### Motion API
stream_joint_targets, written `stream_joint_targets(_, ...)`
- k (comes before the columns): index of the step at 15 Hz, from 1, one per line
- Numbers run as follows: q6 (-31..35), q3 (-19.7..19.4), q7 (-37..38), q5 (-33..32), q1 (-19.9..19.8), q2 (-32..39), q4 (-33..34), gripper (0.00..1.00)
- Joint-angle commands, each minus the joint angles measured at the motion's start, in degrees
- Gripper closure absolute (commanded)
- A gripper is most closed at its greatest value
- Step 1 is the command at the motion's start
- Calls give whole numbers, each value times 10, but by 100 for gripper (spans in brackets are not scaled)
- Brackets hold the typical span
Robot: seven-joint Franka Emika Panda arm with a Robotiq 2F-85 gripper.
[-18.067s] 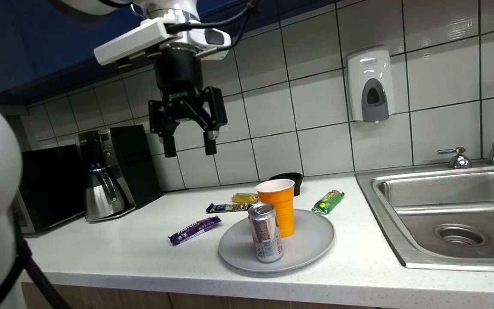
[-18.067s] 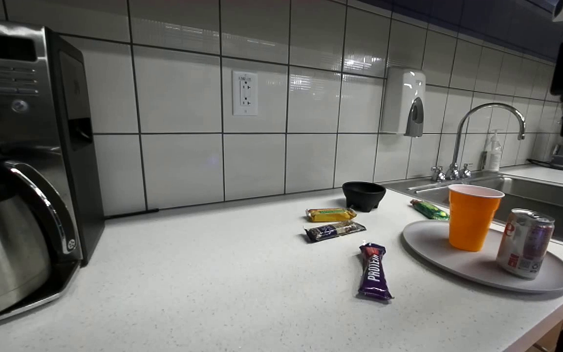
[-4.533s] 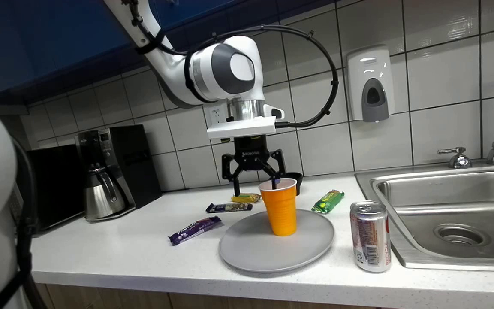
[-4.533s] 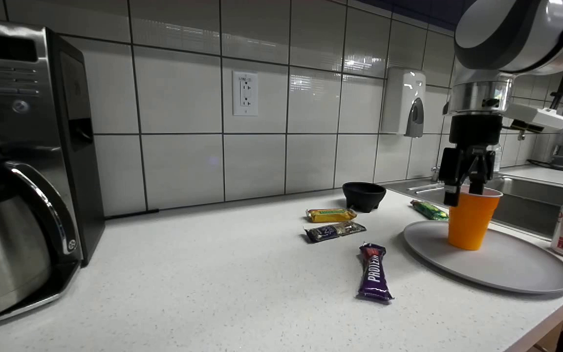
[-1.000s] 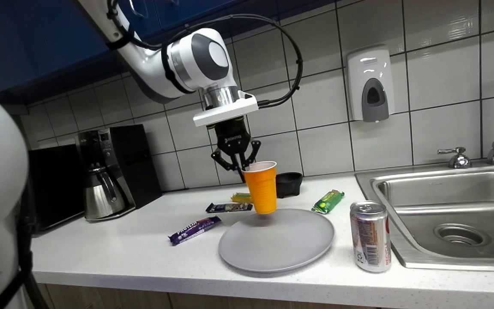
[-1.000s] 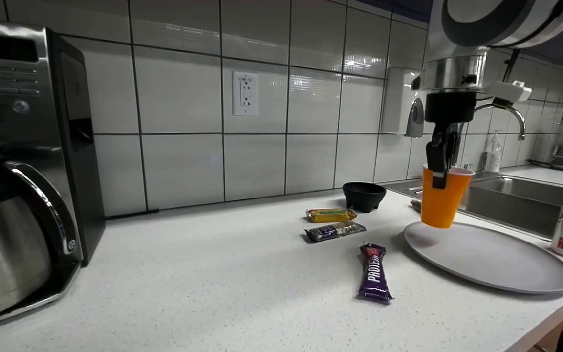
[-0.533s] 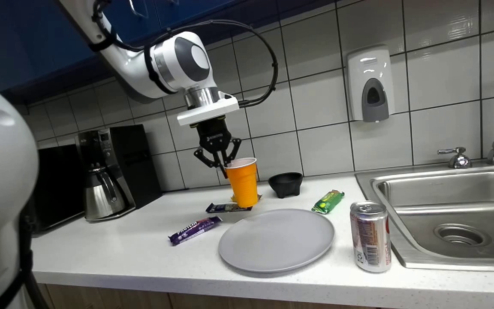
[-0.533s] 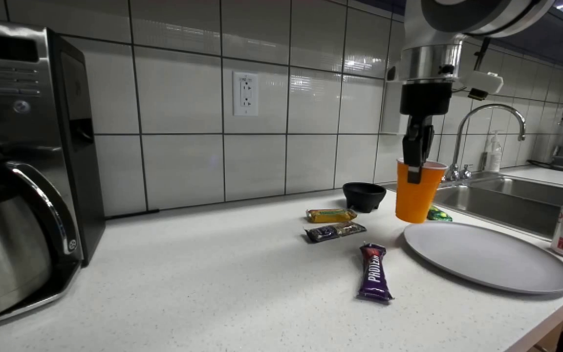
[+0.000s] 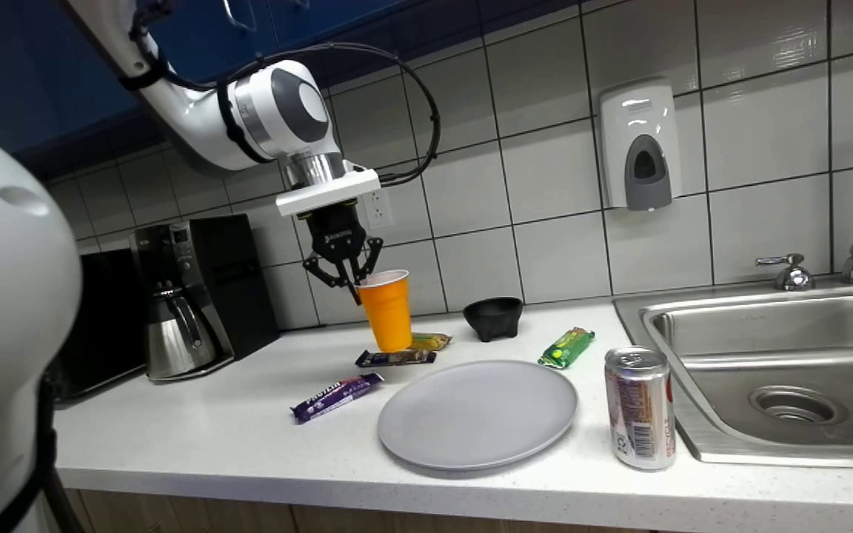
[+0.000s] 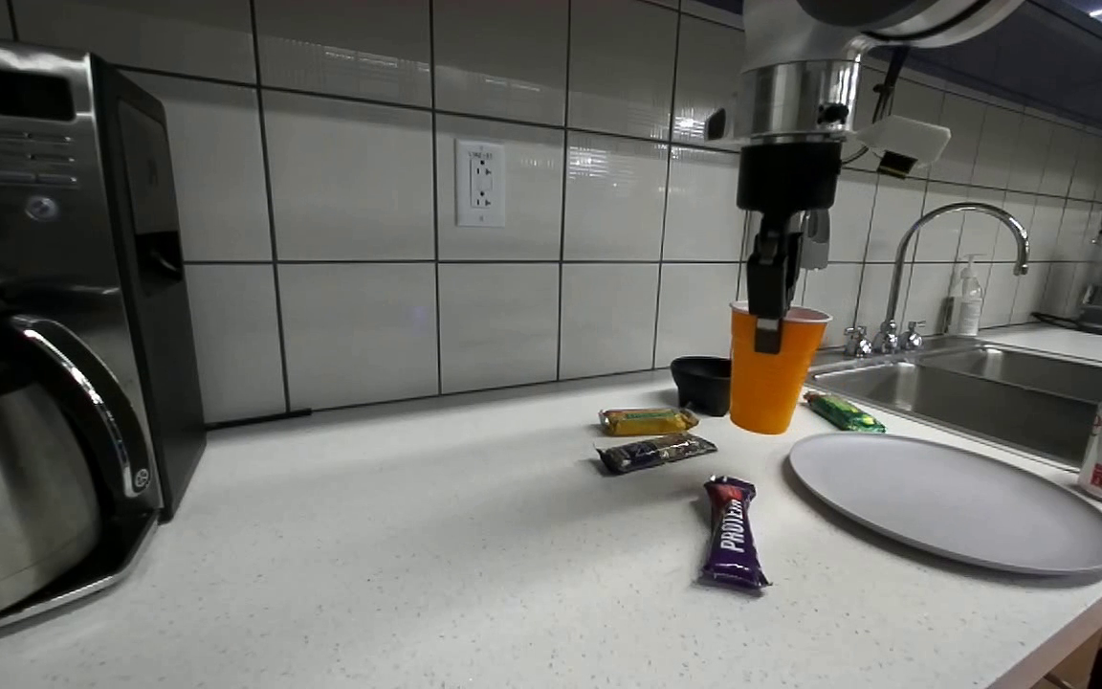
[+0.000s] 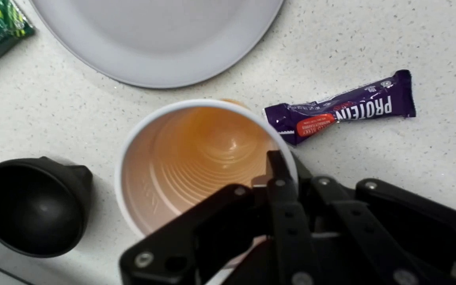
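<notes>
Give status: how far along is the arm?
Done: the can has been moved off the plate onto the counter.
In hand: the gripper pinches the orange cup by its rim, also off the plate.
Left: probably setting the cup down and letting go; it hangs above the counter.

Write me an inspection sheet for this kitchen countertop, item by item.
Surface: speckled white countertop; spills, nothing seen.
Work in hand: orange plastic cup, slightly tilted, held above the countertop, apart from the gray plate.
Clutter: drink can, upright near the sink; black bowl; purple protein bar; green-wrapped bar; yellow-wrapped bar; dark-wrapped bar.
Fingers: shut on the cup's side, one inside, one outside.
Cables: black cable loops in the air, apart from the cup.
Surroundings: tiled wall, coffee maker, soap dispenser.
</notes>
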Motion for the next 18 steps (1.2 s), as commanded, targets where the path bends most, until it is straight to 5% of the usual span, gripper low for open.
stream_joint_targets(1, -32, 19, -18, -2, 10, -2, 19, 99)
stream_joint_targets(18, -20, 88, -35, 9, 66, 83, 64, 99)
